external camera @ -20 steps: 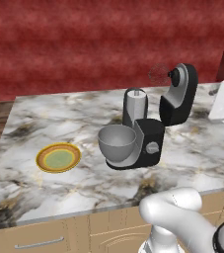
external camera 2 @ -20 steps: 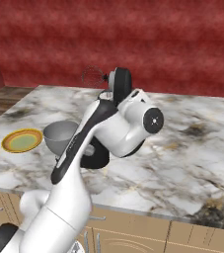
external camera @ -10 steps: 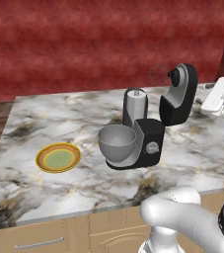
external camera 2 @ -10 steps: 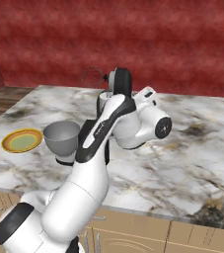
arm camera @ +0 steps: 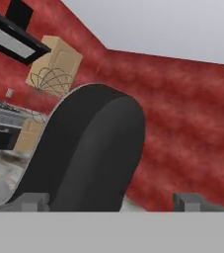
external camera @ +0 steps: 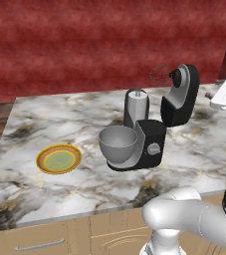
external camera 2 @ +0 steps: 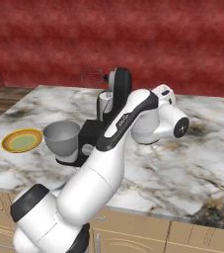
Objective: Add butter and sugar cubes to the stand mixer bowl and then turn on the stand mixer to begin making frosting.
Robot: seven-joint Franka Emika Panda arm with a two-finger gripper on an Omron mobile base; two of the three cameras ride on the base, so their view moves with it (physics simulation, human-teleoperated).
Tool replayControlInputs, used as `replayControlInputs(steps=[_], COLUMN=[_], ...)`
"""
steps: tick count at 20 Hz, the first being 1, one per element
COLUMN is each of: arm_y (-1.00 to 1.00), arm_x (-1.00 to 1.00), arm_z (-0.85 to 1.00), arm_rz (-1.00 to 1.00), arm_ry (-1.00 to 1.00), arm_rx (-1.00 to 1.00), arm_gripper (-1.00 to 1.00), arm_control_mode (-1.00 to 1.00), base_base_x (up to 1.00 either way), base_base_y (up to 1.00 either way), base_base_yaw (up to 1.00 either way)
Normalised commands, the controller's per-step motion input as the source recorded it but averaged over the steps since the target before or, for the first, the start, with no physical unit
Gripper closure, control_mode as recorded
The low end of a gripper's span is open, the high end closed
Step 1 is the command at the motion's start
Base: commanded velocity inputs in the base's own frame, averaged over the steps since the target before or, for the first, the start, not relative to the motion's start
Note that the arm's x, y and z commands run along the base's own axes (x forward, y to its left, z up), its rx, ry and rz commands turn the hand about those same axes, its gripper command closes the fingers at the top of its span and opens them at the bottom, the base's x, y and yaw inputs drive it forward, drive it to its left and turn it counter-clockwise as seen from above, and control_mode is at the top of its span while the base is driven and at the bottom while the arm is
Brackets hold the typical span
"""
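The black stand mixer [external camera: 149, 144] stands mid-counter with its silver-grey column [external camera: 137, 103] upright and a round knob [external camera: 155, 148] on its side. Its hinged head [external camera: 181, 94] is tilted back, with the wire whisk [external camera: 160, 75] in the air. In front of it sits the grey stand mixer bowl [external camera: 118, 144]; I cannot see its contents. My white hand [external camera: 225, 92] hovers right of the raised head. In the hand view my gripper [arm camera: 111, 203] is open, its fingertips [arm camera: 34, 200] wide apart, with the head [arm camera: 89, 153] close ahead. The butter and the sugar cubes are out of view.
A yellow-rimmed green plate [external camera: 59, 159] lies left of the bowl with nothing on it. The marble counter [external camera: 45, 119] runs to a red back wall, with wooden drawers [external camera: 40, 244] below its front edge. My own arm [external camera 2: 118, 143] blocks part of the mixer in the right base view.
My hand and wrist have swung a little further right, beside the raised mixer head. The mixer, bowl and plate have not moved.
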Motion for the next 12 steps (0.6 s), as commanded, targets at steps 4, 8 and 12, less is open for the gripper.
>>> replayControlInputs(steps=[4, 8, 12], arm_y=[-0.08, 0.0, 0.0], arm_x=[0.22, 0.34, 0.43], arm_z=[0.01, 0.0, 0.0], arm_rz=[0.1, 0.14, 0.17], arm_ry=[0.0, 0.0, 0.0], arm_rx=[0.06, 0.04, 0.04], arm_gripper=[-1.0, -1.0, -1.0], arm_control_mode=[-1.0, -1.0, -1.0], base_base_x=[0.0, 0.0, 0.0], base_base_y=[0.0, 0.0, 0.0], base_base_yaw=[0.0, 0.0, 0.0])
